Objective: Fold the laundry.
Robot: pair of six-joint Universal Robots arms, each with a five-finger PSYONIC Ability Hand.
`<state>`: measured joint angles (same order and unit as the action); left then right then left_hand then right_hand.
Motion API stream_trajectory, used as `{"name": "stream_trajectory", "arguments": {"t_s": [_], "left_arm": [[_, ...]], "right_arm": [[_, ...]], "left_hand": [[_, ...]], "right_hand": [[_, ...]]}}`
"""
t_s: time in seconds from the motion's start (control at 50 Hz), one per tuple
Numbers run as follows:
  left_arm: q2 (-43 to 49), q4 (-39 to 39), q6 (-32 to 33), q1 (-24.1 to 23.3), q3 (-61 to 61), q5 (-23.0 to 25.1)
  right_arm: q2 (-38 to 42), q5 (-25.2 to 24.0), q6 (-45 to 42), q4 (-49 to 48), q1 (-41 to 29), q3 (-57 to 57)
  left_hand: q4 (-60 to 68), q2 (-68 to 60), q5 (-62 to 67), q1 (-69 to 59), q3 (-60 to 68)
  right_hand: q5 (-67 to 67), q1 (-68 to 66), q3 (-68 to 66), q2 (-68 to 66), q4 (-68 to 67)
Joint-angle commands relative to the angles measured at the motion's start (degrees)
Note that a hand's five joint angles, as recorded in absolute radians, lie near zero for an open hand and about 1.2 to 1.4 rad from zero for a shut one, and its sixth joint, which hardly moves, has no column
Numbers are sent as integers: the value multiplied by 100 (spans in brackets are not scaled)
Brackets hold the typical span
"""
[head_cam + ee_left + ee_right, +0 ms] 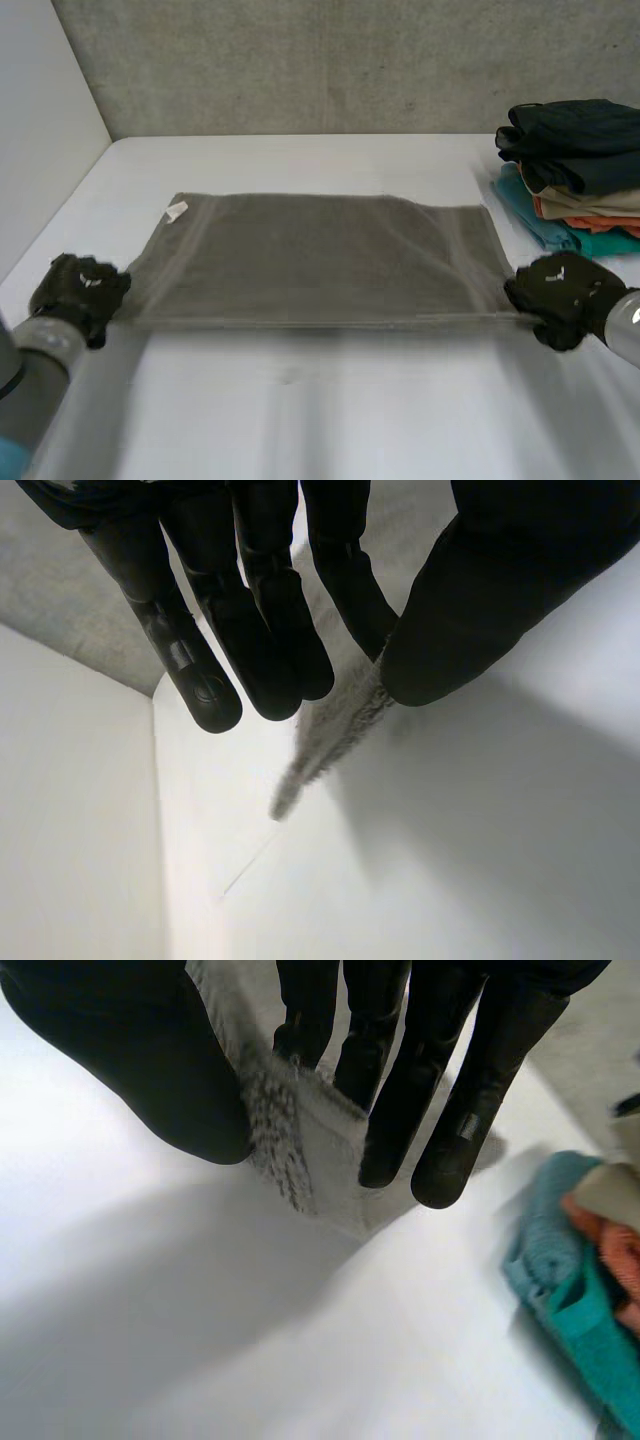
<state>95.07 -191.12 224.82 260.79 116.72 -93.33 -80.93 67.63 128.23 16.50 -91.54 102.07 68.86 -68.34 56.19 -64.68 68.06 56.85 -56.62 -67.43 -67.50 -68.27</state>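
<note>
A grey-brown towel [320, 255] is stretched taut across the middle of the white table, its near edge lifted between my two hands. A small white label [176, 211] sits at its far left corner. My left hand [80, 292] pinches the towel's near left corner; in the left wrist view the towel corner [335, 735] is caught between my thumb [480, 610] and fingers [270, 650]. My right hand [560, 292] holds the near right corner; in the right wrist view the towel corner [300, 1140] sits pinched between thumb [130, 1060] and fingers [440, 1090].
A stack of folded laundry [575, 175] stands at the far right of the table, dark pieces on top, beige, orange and teal below; the teal towel [570, 1300] lies close beside my right hand. A grey wall runs behind and a white wall [40, 130] on the left.
</note>
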Motion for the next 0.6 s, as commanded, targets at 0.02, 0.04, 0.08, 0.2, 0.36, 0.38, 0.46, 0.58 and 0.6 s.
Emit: {"name": "stream_trajectory", "arguments": {"t_s": [0.02, 0.04, 0.08, 0.2, 0.36, 0.38, 0.46, 0.58, 0.6], "left_arm": [[-1165, 1251, 1327, 34, 738, -27], [-1384, 1531, 1449, 51, 826, 25], [-1552, 1727, 1512, 69, 888, 35], [-1510, 1308, 1477, -10, 670, 157], [466, -714, 1126, -581, -666, 167], [686, -855, 1108, -642, -842, 140], [1688, -1532, 1064, -836, -1686, -149], [3049, -2183, 1090, -1003, -3055, -387], [3192, -2201, 1099, -1021, -3206, -405]], "right_arm": [[-484, 92, -1676, 1977, 232, 129], [-520, 92, -1791, 2119, 311, 173], [-581, 23, -2194, 2548, 600, 261], [-415, -83, -2242, 2227, 769, 165], [762, 407, -748, 952, 67, -881], [911, 644, -581, 743, -74, -1082], [1350, 1241, -474, 119, -460, -1513], [1967, 1639, -421, -770, -848, -2041], [2046, 1648, -413, -876, -874, -2120]], "left_hand": [[1114, -1166, 1381, -1532, 1194], [1114, -1166, 1381, -1532, 1194], [1114, -1166, 1381, -1532, 1194], [1114, -1166, 1381, -1532, 1194], [1114, -1166, 1381, -1532, 1194], [1114, -1166, 1381, -1532, 1194], [1114, -1166, 1381, -1532, 1194], [1114, -1166, 1381, -1532, 1194], [1114, -1166, 1381, -1532, 1194]], "right_hand": [[1315, -2338, -1257, -1250, -1173], [1315, -2338, -1257, -1250, -1173], [1315, -2338, -1257, -1250, -1173], [1315, -2338, -1257, -1250, -1173], [1315, -2338, -1257, -1250, -1173], [1315, -2338, -1257, -1250, -1173], [1315, -2338, -1257, -1250, -1173], [1315, -2338, -1257, -1250, -1173], [1315, -2338, -1257, -1250, -1173]]}}
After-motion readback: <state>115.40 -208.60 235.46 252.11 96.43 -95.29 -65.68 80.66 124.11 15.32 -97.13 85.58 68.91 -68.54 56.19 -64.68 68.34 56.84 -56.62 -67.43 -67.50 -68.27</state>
